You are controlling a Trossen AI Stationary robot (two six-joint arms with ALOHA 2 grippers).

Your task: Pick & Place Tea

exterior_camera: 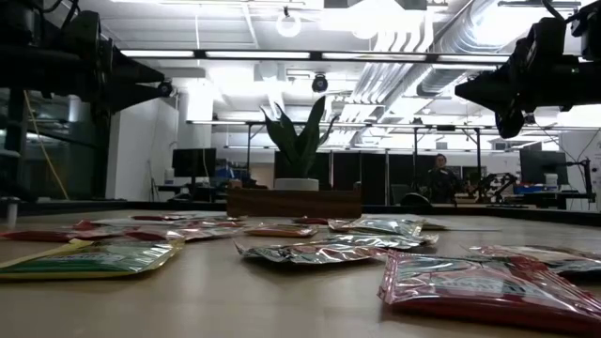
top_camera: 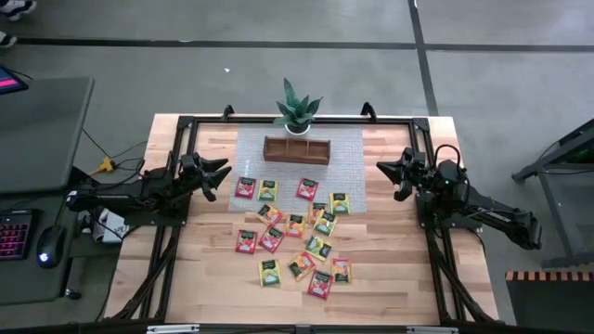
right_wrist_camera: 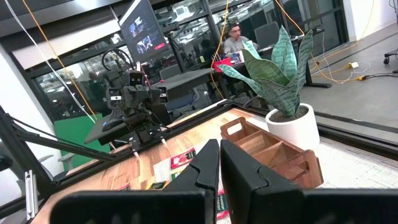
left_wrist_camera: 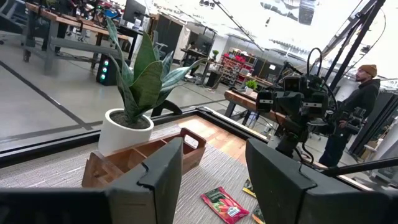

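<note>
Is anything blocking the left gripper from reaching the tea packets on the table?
Nothing visible does. The left gripper, jaws open, hangs beside the small flat square red tea packet, with nothing between. The long brown wooden tray sits farther back.

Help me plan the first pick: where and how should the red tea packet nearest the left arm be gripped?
Probably from straight above: the red tea packet lies flat and apart from its neighbours. Pinch across two opposite edges with the left end effector, which hangs open beside it.
</note>
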